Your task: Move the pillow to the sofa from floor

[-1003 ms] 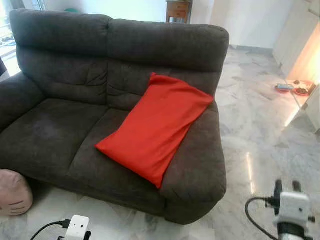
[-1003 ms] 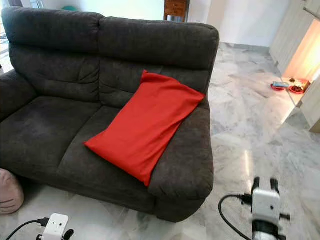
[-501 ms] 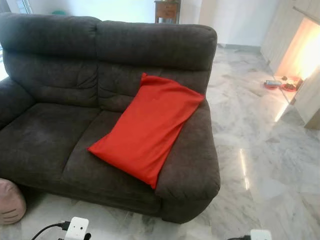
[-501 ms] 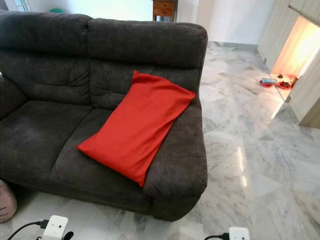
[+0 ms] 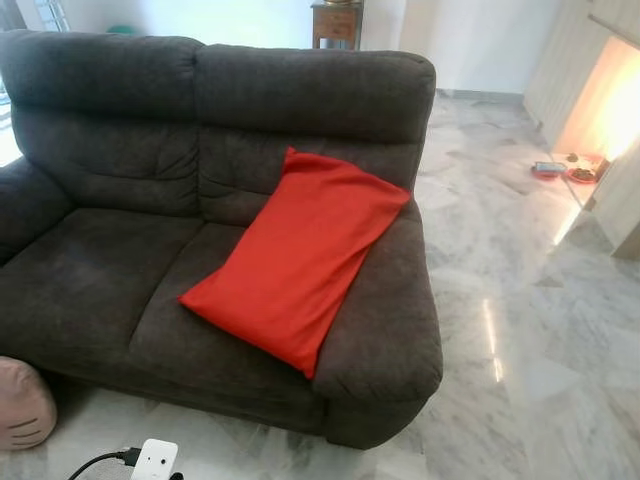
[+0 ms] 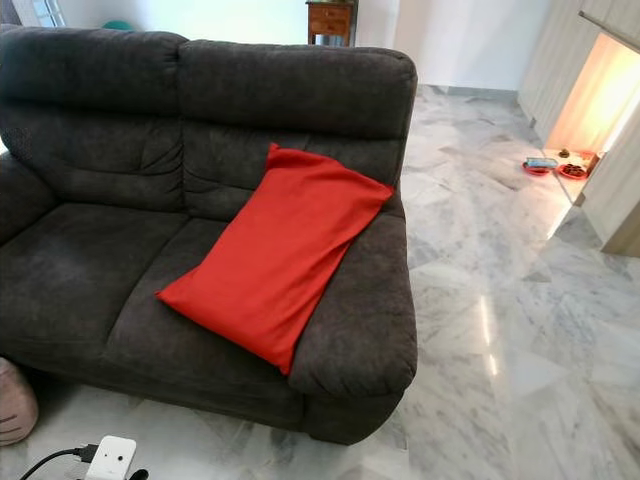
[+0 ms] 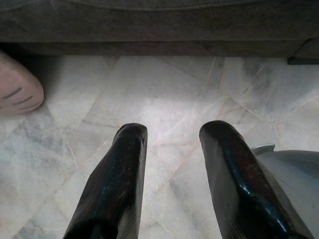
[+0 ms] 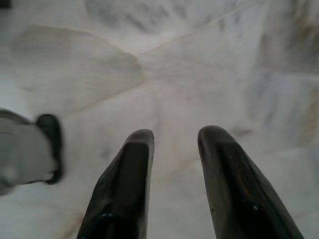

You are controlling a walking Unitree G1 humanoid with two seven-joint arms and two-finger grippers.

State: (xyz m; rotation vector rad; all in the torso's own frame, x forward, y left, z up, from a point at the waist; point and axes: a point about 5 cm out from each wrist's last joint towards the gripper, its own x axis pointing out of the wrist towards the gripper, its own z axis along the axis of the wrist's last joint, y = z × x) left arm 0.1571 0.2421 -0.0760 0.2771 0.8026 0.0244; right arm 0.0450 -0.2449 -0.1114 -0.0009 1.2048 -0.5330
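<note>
Marble floor (image 5: 520, 330) surrounds the sofa (image 5: 110, 260); pillow (image 5: 298, 255) unchanged on seat. Right end effector (image 8: 174, 144) has dropped; both end effectors, including left (image 7: 172, 137), hang spread and empty.

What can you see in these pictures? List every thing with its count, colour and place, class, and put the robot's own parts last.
sofa: one, dark grey, two seats, on the floor ahead.
pillow: one, red, lying aslant on the sofa's right seat and armrest.
pink cushion: one, pink, on the floor at the sofa's left front corner.
floor: grey-white marble, shiny.
cabinet: one, brown wood, behind the sofa.
dishes: small, reddish, on the floor far right; number unclear.
left gripper: black fingers apart, above the floor near the sofa base.
right gripper: black fingers apart, above bare floor.
</note>
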